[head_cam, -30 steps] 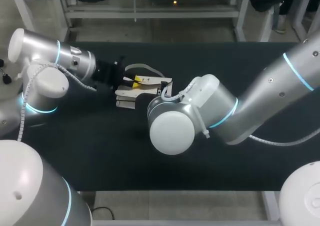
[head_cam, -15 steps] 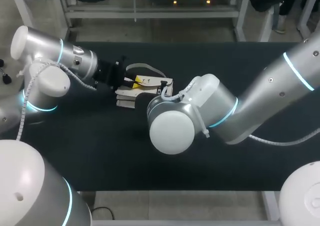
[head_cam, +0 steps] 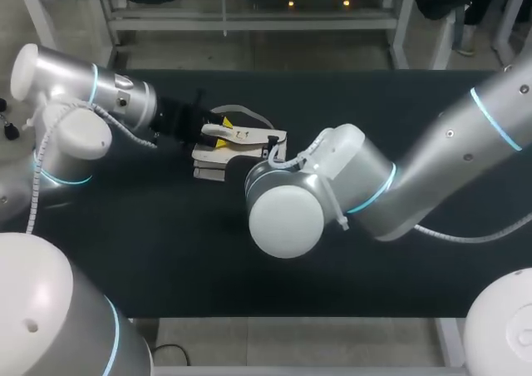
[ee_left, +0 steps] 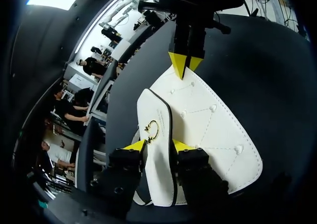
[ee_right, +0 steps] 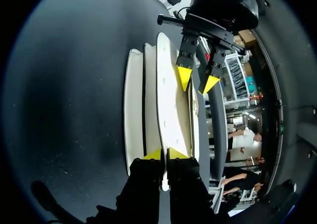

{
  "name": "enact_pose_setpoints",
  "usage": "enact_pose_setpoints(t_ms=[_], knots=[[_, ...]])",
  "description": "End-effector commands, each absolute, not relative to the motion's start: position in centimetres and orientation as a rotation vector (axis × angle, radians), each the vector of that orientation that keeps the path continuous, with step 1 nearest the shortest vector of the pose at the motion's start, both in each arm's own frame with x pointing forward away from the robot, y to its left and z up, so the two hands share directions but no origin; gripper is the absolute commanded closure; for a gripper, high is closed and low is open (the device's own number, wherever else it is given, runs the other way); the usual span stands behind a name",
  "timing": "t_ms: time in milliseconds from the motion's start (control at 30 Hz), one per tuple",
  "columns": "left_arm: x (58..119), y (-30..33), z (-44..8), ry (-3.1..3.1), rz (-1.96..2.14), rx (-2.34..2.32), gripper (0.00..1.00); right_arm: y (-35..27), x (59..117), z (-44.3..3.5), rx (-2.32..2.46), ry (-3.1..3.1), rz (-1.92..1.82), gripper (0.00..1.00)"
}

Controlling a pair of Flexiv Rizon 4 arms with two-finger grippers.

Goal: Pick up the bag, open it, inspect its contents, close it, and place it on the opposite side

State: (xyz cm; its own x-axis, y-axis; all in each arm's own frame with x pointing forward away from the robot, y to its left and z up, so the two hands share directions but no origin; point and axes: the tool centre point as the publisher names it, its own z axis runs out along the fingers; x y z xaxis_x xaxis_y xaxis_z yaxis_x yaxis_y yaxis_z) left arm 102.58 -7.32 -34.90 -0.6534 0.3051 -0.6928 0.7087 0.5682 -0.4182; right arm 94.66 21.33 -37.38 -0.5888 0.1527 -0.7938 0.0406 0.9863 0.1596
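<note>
- Bag (ee_left: 208,130) white and stitched, lying on the table (head_cam: 166,243) with its layered sections side by side; both arms meet over it
- Flap (ee_left: 157,154) with a gold ring clasp (ee_left: 152,131) stands off the bag's body, so the bag looks part-way open rather than fastened; its contents are not visible in any view
- Left gripper (ee_left: 158,145) at the flap end of the bag; jaws set a modest way apart, one finger on each side of the flap and both seeming to touch it, so it appears to hold the flap
- Right gripper (ee_right: 164,154) at the bag's opposite end; jaws almost together, pinched on a thin panel edge of the bag, bracing it
- Step in hand, as I judge it: opening; pick-up looks skipped or only partly done, since the bag rests on the table
- Next move likely calls for the left arm to let go of the flap and draw back clear of the bag while the right moves in over it; pull along the flap's hinge line, not across it, or the thin panel may slip from the right pinch; only then can the inside be inspected
</note>
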Motion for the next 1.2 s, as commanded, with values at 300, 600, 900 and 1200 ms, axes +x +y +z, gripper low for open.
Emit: enact_pose_setpoints(t_ms=[300, 600, 900, 1200], knots=[[101.8, -6.1, -32.0, 2.235, -1.011, 0.736, 0.00, 20.7, 94.3, -37.4, 0.121, 2.181, 0.182, 0.95], [100.6, -5.5, -29.9, 2.289, -1.006, 0.682, 0.00, 20.6, 94.0, -36.9, 0.120, 2.222, 0.198, 0.00], [99.9, -4.8, -28.6, 2.381, -0.961, 0.601, 0.00, 19.9, 93.4, -34.4, 0.095, 2.245, 0.202, 0.00], [98.4, -3.2, -27.7, 2.507, -0.901, 0.515, 0.00, 18.8, 93.9, -32.3, 0.106, 2.361, 0.209, 0.00]])
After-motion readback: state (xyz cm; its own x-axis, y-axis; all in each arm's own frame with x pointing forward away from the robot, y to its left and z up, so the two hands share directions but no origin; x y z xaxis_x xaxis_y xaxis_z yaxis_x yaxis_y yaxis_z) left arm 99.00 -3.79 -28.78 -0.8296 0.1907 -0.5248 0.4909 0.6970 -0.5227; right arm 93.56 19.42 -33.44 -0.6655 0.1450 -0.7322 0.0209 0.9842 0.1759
